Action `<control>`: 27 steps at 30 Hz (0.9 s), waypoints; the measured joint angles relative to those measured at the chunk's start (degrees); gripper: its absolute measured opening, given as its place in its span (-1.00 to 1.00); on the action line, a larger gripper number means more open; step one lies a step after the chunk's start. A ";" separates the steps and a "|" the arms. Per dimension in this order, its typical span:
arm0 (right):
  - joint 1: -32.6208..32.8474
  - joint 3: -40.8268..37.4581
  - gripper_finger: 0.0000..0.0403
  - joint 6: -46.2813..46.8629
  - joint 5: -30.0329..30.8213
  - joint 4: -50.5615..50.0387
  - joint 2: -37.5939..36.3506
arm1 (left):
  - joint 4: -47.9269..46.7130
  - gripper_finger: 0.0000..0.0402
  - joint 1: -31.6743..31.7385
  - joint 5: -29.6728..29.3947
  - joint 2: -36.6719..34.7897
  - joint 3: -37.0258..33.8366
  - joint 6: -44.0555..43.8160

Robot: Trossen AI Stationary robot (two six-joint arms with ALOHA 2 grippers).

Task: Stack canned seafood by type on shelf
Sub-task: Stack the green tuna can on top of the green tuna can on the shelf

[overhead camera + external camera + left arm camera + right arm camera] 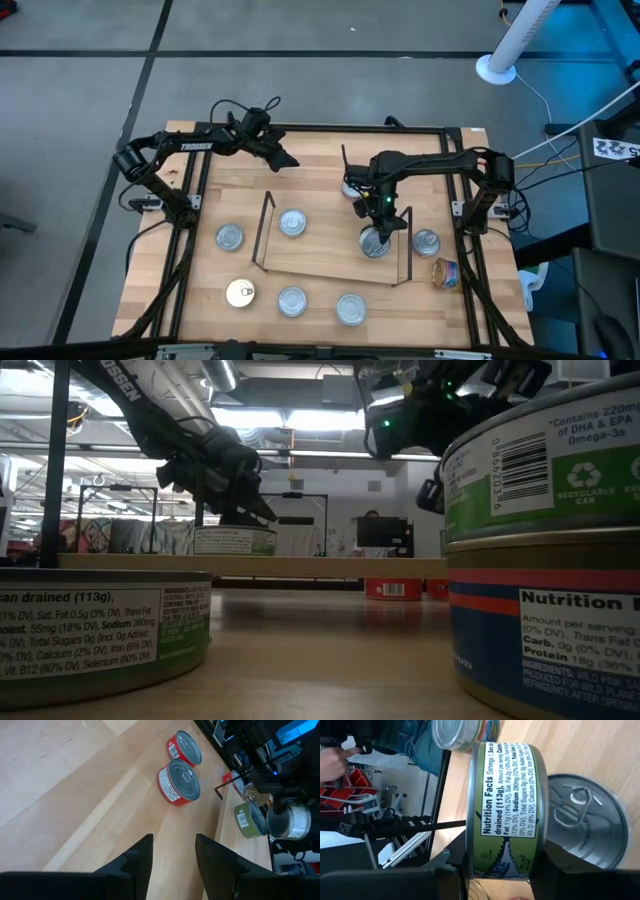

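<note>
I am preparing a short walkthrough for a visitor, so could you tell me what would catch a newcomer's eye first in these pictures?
First, the right gripper, clamped on a green-labelled tin above a silver-topped tin at the right end of the shelf. Next, the loose tins ringing the shelf, including one gold-topped tin at the table's near left. The left gripper hangs open and empty over the table's far left.

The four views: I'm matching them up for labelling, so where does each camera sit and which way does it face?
High: overhead, straight down on the shelf, both arms showing.
Low: at tabletop height, level past near tins, arms coming from above.
Left wrist: past the open, empty left gripper over bare table.
Right wrist: past the right gripper clamping a green-label tin.
Shared: that held tin shows in both high and right wrist.
</note>
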 joint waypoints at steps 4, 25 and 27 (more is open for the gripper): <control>-0.02 -1.44 -0.33 0.53 0.84 0.29 -0.04 | 0.02 -0.29 0.00 0.00 0.00 0.00 0.02; -0.02 -1.51 -0.33 4.91 1.04 0.75 -0.04 | 0.02 -0.29 0.00 0.00 0.02 0.00 0.63; -0.02 -1.51 -0.33 5.73 1.06 0.73 -0.04 | 0.02 -0.29 0.00 -0.01 0.02 0.00 0.61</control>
